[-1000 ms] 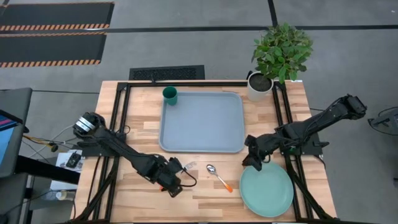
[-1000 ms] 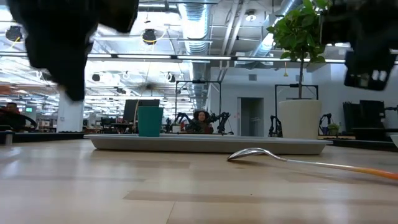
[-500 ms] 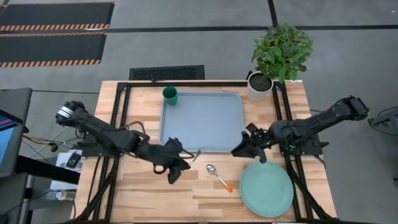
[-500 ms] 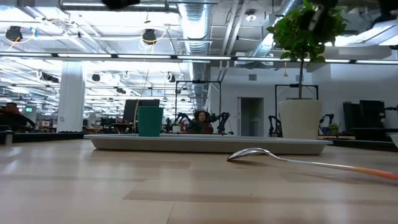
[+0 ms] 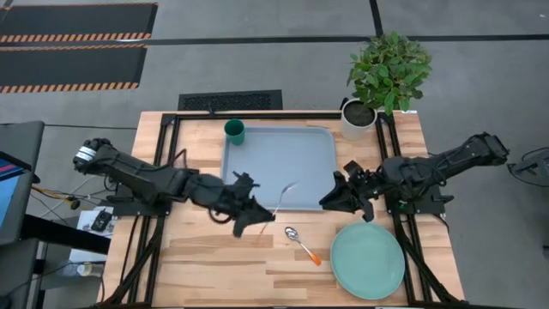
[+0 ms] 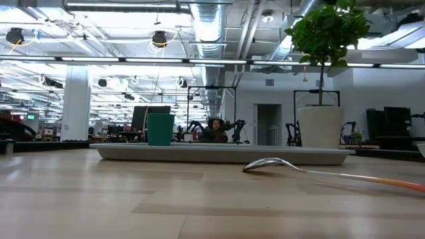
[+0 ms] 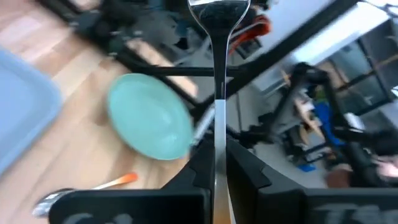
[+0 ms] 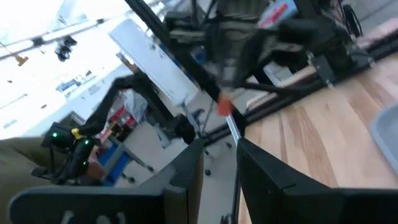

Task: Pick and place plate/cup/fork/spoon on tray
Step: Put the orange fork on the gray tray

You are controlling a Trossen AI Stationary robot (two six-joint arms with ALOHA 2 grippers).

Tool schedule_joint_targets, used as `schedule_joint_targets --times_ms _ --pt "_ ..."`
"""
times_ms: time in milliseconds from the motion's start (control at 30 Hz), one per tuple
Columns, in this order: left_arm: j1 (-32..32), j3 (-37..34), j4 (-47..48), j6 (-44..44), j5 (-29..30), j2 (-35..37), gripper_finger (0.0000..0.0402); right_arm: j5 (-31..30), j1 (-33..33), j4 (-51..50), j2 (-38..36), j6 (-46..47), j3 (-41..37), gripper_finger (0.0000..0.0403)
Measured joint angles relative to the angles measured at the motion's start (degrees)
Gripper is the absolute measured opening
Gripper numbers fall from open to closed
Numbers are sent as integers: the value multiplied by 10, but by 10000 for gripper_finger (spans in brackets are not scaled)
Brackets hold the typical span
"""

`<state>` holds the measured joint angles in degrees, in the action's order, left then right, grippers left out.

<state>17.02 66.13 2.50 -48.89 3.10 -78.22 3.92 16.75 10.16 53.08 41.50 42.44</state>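
My left gripper (image 5: 266,213) is shut on the fork (image 5: 282,195), whose silver tines (image 7: 218,9) reach over the near edge of the light blue-grey tray (image 5: 279,167). The dark green cup (image 5: 234,130) stands in the tray's far left corner. The spoon (image 5: 300,243) lies on the table near the tray, bowl toward it. The mint-green plate (image 5: 367,260) lies at the near right. My right gripper (image 5: 331,201) is open and empty beside the tray's near right corner. My left gripper pinches the fork between its two fingers at the handle end; the bare metal shaft (image 7: 217,163) comes out between them and the orange handle sticks out past them toward the near side. The fingers come from the table's left and lie across the fork. The fork is lifted clear, tines pointing away from the gripper.
A white plant pot (image 5: 358,120) with a leafy plant stands at the table's far right corner. Black frame rails (image 5: 167,172) run along the table's left, right and far sides. Bare wood (image 5: 206,266) lies between the tray and the near edge.
My left gripper has risen from the table's near part and gone toward the far right, carrying the fork up to the tray's near edge. My right gripper has risen from the plate's far rim and gone toward the tray's near right corner.
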Motion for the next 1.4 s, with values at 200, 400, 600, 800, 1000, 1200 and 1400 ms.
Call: schedule_joint_targets --times_ms 200,400,600,800,1000,1200,1400 --pt "-58 -130 -193 -55 -76 1 9 -24 15 -147 0 5 42 123" --pt "-127 -299 -427 -168 -69 -20 9 -76 29 -215 -8 17 50 123" --pt "-175 -331 -502 -269 -28 -95 9 -119 23 -248 -15 16 51 123" --pt "-213 -275 -496 -322 -62 -181 9 -120 6 -251 -17 5 50 123" --pt "-257 -188 -460 -353 -97 -265 9 -120 -6 -257 -18 0 50 123" --pt "-279 -95 -391 -353 -145 -336 9 -120 -9 -264 -18 -9 50 123" --pt "-292 -28 -347 -354 -150 -391 9 -120 -11 -265 -18 -17 50 123"
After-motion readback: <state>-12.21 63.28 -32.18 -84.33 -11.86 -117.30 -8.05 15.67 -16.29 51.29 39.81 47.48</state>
